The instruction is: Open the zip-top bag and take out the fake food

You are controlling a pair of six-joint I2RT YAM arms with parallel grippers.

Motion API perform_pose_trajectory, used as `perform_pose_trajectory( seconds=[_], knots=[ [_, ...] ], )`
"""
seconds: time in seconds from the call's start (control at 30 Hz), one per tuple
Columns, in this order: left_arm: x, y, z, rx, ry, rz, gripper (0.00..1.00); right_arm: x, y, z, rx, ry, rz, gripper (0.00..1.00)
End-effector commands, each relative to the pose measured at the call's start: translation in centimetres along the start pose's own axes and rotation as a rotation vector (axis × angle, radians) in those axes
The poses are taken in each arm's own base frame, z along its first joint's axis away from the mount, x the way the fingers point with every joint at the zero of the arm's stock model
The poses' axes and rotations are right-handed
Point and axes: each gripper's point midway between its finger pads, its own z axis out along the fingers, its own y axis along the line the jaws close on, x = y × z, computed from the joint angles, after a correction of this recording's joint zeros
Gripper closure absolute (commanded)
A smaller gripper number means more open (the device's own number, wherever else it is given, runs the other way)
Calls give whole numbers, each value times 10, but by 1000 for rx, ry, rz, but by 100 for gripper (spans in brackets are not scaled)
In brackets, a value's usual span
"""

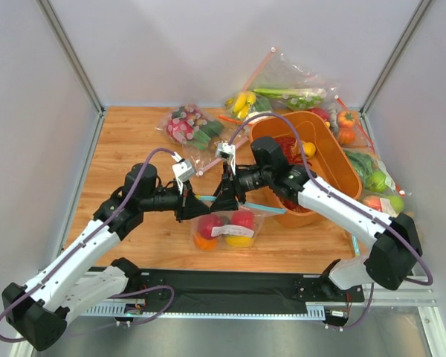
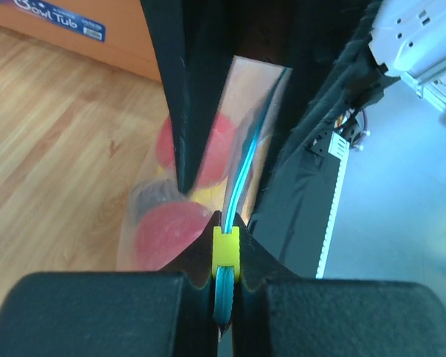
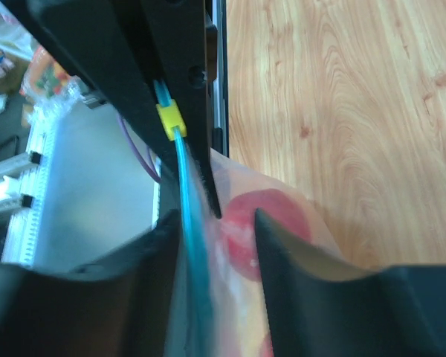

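The zip-top bag [image 1: 227, 227] is held up over the wooden table in front of the arms, with its teal zip strip [image 1: 264, 208] lifted along its far edge. Through the clear plastic I see the fake food [image 1: 224, 229]: round red pieces, an orange one and a yellow one. My left gripper [image 2: 225, 297] is shut on the teal strip just behind a small yellow slider [image 2: 225, 253]. My right gripper [image 3: 215, 245] stands open astride the bag's top, the teal strip [image 3: 193, 253] lying against its left finger. A red fruit [image 3: 271, 223] shows between the fingers.
An orange tub [image 1: 334, 160] with red contents stands just right of the bag, close behind my right arm. Other clear bags of toy food lie at the back [image 1: 189, 126], [image 1: 282, 93] and along the right wall [image 1: 372, 178].
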Motion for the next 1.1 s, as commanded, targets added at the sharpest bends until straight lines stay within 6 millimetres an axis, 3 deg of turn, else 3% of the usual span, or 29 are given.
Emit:
perform_pose_trajectory(
  seconds=[0.0,0.03,0.1,0.13,0.2,0.27,0.37,0.57,0.77,0.87,1.0,1.03,1.07],
  knots=[
    [-2,-13,-6,52,27,60,99,-16,5,10,-5,-16,-69,64],
    [-2,-13,-7,50,22,61,91,-17,5,12,-5,-18,-67,81],
    [-3,-15,-9,49,12,60,78,-20,4,13,3,-35,-65,95],
    [-3,-16,-10,48,8,60,65,-21,5,12,8,-42,-65,100],
    [1,-16,-11,41,6,58,57,-21,5,12,13,-56,-64,100],
    [11,-12,-11,30,18,36,55,-25,8,10,14,-77,-77,100],
    [9,-16,-13,39,-1,36,54,-22,8,9,16,-75,-63,100],
    [9,-17,-15,32,-17,45,58,-25,12,5,19,-90,-71,100],
    [7,-21,-16,56,-16,58,96,-28,18,0,9,-100,-79,100],
    [8,-24,-16,76,-11,68,100,-29,25,-3,-7,-95,-78,98],
    [9,-27,-14,105,0,67,100,-42,34,-6,16,-97,-125,77],
    [8,-27,-14,105,2,72,100,-41,37,-6,14,-86,-124,66],
    [9,-26,-13,107,8,70,100,-44,42,-4,1,-85,-134,61]
  ],
)
